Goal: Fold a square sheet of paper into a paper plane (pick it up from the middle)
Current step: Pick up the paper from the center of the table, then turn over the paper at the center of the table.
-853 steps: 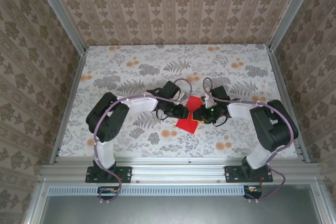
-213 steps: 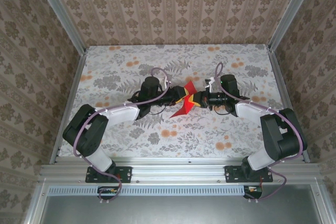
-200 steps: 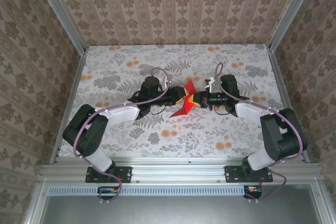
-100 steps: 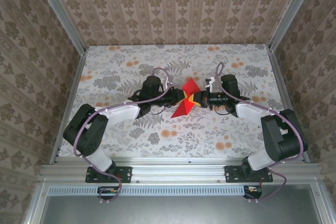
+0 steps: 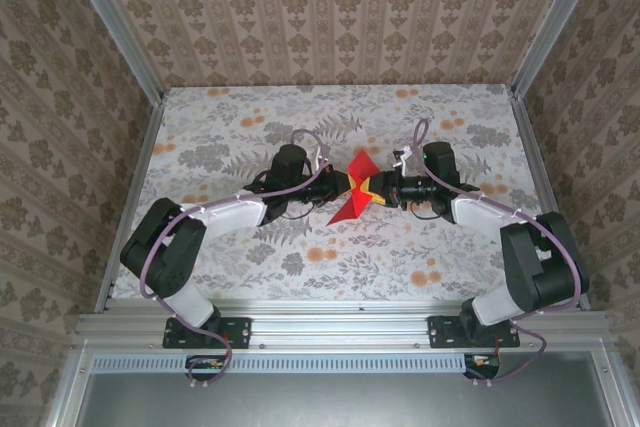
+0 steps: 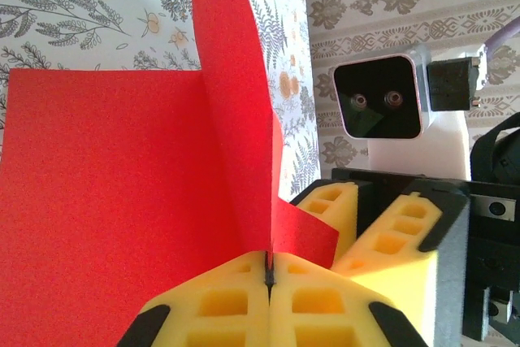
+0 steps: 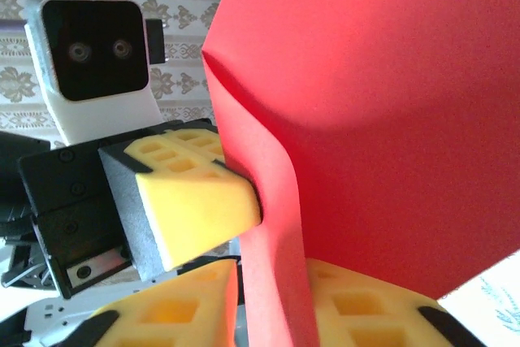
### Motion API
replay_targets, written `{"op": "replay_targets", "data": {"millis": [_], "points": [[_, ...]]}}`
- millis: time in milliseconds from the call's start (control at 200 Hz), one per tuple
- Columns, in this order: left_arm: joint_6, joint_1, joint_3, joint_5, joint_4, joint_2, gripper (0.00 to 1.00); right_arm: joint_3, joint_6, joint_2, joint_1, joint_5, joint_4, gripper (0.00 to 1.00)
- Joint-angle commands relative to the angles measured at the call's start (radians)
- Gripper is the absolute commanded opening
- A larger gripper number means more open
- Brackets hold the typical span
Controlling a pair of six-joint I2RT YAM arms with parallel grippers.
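left hand [image 6: 268,272] clamps the creased red paper sheet [image 5: 346,209], right hand is open around it.

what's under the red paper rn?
The red paper is pinched by the left hand, with the right hand open around it, above the floral table. Print shows all around it; the patch directly beneath is covered by the paper.

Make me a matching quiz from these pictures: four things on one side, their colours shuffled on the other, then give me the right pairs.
Things:
1. square sheet of paper
2. foam pads of the left gripper
3. table
4. right wrist camera

Colours:
A. white case, black face
B. grey leaf print with orange flowers
C. bright red
D. yellow

Pairs: 1-C, 2-D, 3-B, 4-A
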Motion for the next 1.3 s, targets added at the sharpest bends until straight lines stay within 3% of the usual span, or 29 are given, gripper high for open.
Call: {"op": "replay_targets", "data": {"millis": [0,205,430,845,1295], "points": [[-0.039,0.01,0.027,0.005,0.056,0.005,0.02,-0.002,-0.044,-0.053,-0.02,0.008,-0.071,0.33],[-0.063,0.015,0.034,-0.015,0.083,0.001,0.02,-0.04,-0.054,-0.136,-0.035,0.049,-0.13,0.47],[-0.086,0.013,0.044,-0.042,0.106,0.001,0.02,-0.148,0.127,-0.18,-0.028,0.076,0.03,0.62],[-0.103,0.0,0.043,-0.047,0.144,0.03,0.02,-0.166,0.317,-0.148,0.021,0.114,0.25,0.62],[-0.103,0.001,0.038,-0.036,0.156,0.043,0.02,-0.229,0.387,-0.232,0.017,0.114,0.267,0.62]]}}
